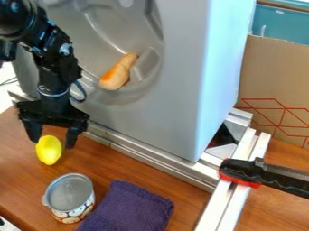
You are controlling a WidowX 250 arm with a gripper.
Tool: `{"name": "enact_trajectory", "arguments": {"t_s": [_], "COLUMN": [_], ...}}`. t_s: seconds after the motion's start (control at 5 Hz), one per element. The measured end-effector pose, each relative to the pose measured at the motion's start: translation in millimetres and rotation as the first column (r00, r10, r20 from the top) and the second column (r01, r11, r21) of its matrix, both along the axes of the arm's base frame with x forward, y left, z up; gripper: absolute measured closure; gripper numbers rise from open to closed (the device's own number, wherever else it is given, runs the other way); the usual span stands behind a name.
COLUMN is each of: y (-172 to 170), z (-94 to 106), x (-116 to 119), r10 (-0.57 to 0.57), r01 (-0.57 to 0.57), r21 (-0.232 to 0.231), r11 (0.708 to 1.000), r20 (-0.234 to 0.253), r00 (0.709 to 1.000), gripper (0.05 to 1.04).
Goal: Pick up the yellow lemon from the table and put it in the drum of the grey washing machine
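Lemon (49, 150): one, yellow, plump, roughly oval, its long axis near upright in the view; seen over the left part of the desk (181, 194), directly below the palm of the pincer; whether it rests on the wood cannot be told. Pincer (52, 142): black, pointing down, its two fingers spread wide, one to each side of the lemon's upper part; a gap shows between the lemon and the finger nearer the grey unit, while contact with the other finger cannot be made out; no firm grip visible. Can (68, 197): upright, near the lemon, metallic top, patterned side. Cloth (131, 208): purple, folded, lying just beside the can. Grey unit (181, 90): large, behind the lemon, with a rounded recess in its front; in the recess, one tan-and-orange piece (119, 72), elongated, lying at a slant. Rails (235, 194): silver metal, along the unit's foot and out over the desk. Clamp (241, 172): black and red, across the rails. Cardboard (274, 76): brown with red lines, beyond the unit.
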State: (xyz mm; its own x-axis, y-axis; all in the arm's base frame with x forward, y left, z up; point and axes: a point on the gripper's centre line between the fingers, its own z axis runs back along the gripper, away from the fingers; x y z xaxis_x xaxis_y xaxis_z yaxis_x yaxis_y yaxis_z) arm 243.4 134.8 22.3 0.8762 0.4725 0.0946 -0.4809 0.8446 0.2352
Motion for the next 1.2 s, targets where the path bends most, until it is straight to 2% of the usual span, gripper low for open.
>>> {"name": "enact_trajectory", "arguments": {"t_s": [0.2, 0.6, 0.8, 1.0, 1.2], "y": [7, 21, 33, 47, 48], "z": [-14.0, -26.5, -34.4, -37.4, -35.9], "x": [1, -3, -8, -8, -17], "r10": [0.022, 0.072, 0.111, 0.133, 0.165], "r01": [-0.024, -0.075, -0.115, -0.138, -0.173], "r21": [-0.039, -0.038, -0.039, -0.042, -0.051], "r11": [0.999, 0.996, 0.993, 0.990, 0.984], "r20": [-0.042, -0.063, -0.090, -0.117, -0.142], "r00": [0.999, 0.995, 0.990, 0.984, 0.976], "gripper": [0.083, 0.083, 0.115, 0.277, 0.278]}}
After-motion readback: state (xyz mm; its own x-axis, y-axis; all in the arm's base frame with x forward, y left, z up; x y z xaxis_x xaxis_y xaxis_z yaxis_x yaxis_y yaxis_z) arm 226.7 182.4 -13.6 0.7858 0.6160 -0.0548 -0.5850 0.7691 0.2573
